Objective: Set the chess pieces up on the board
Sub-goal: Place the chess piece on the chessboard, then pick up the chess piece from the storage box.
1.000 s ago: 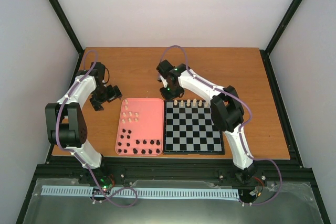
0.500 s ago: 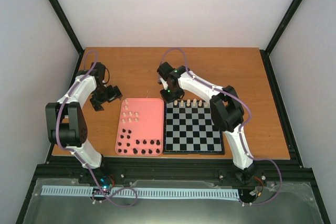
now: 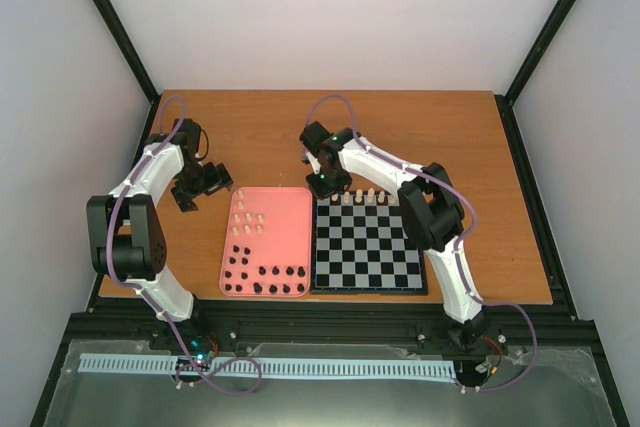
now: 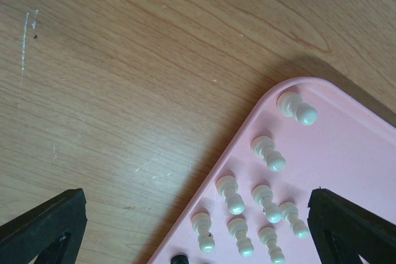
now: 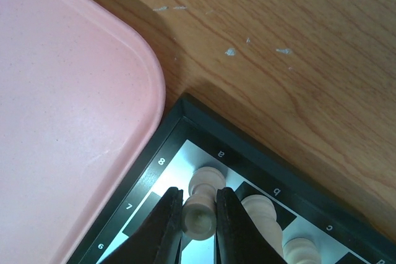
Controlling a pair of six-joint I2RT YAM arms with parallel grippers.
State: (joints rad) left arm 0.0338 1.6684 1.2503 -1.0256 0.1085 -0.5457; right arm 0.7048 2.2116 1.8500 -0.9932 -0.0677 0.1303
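The cream chess piece (image 5: 206, 180) stands in the corner square marked a and 8 of the board (image 3: 365, 257), pinched just below its head by the right jaws. We judge it light, stiff and smooth. It is narrow enough to topple at a nudge, so that waist is the right place to hold it. It is a small turned figure with a round head and a flared foot; we cannot tell its rank. Just beside it on the back row stand more cream pieces (image 5: 260, 211). The pink tray (image 5: 62, 91) lies against the board's left edge and carries the rest of the cream set (image 4: 266, 153) and the black pieces (image 3: 265, 277). The left jaws hang spread wide above the tray's far corner, holding nothing. Everything rests on the wooden bench (image 3: 450, 147).
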